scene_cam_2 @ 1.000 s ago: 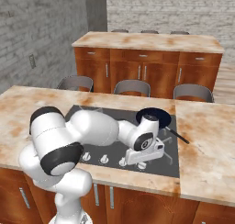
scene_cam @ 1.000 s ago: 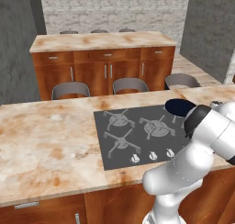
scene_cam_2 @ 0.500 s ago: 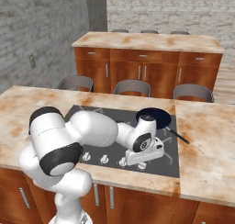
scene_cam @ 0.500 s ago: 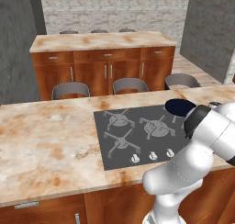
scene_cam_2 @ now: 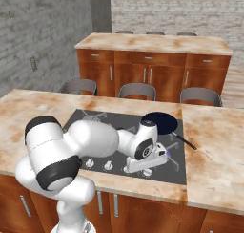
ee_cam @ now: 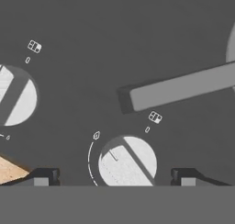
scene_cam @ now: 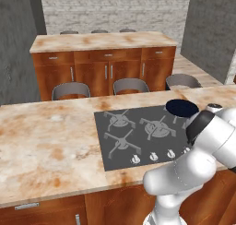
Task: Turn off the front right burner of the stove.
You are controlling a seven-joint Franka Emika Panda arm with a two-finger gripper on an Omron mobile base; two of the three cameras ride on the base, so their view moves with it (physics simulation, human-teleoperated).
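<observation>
The stove [scene_cam: 138,136] is a dark grey cooktop set into the marble counter, with pale star-shaped grates and a row of white knobs [scene_cam: 154,156] along its front. My gripper [scene_cam_2: 144,169] points down at the right end of that knob row. In the hand view one round knob [ee_cam: 127,161] with a slanted grip bar lies between my two finger tips [ee_cam: 43,177], and the gripper [ee_cam: 115,177] is open, with clear gaps on both sides of the knob. A second knob [ee_cam: 13,95] sits further left. A grate arm [ee_cam: 183,86] crosses above the knob.
A dark round pan [scene_cam_2: 159,123] with a long handle [scene_cam_2: 183,140] rests on the back right burner, just behind my hand. Marble counter [scene_cam: 46,145] surrounds the cooktop. Three stools [scene_cam: 131,85] and a wooden cabinet island [scene_cam: 106,62] stand beyond it.
My hand has edged slightly left and lower over the knob row. Stove, pan and base views have not shifted.
</observation>
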